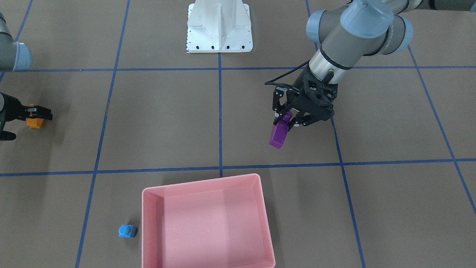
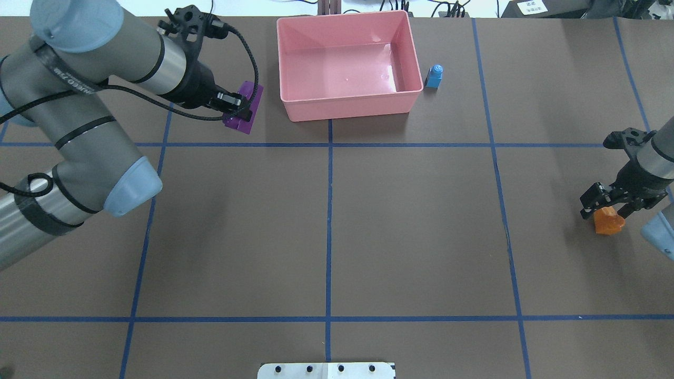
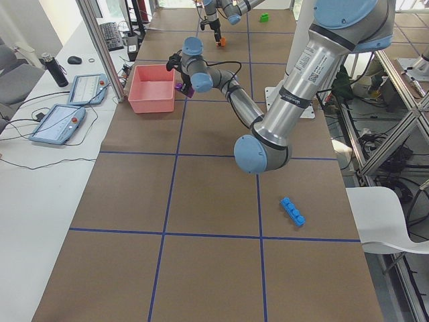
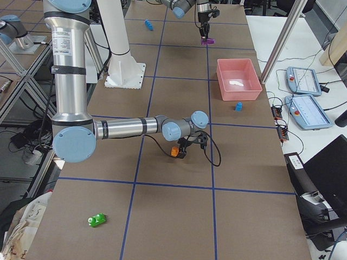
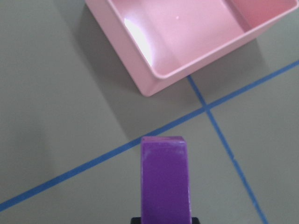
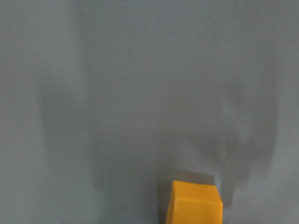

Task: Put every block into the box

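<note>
My left gripper [image 1: 286, 121] is shut on the long purple block [image 1: 279, 136], which hangs tilted above the table. In the overhead view the block [image 2: 243, 108] is just left of the pink box [image 2: 347, 108], which holds no blocks. The left wrist view shows the purple block [image 5: 166, 179] short of the box's corner [image 5: 149, 79]. My right gripper [image 2: 605, 208] is open over the orange block [image 2: 608, 222] far to the right. The small light blue block [image 2: 434, 76] stands beside the box's right wall. The long light blue block [image 3: 292, 210] and the green block [image 4: 97, 220] lie far off.
The white robot base [image 1: 219, 29] stands at the table's near-robot edge. Blue tape lines grid the brown table. Two tablets [image 4: 306, 81] lie on a side table beyond the box. A metal post [image 4: 282, 38] stands near the box.
</note>
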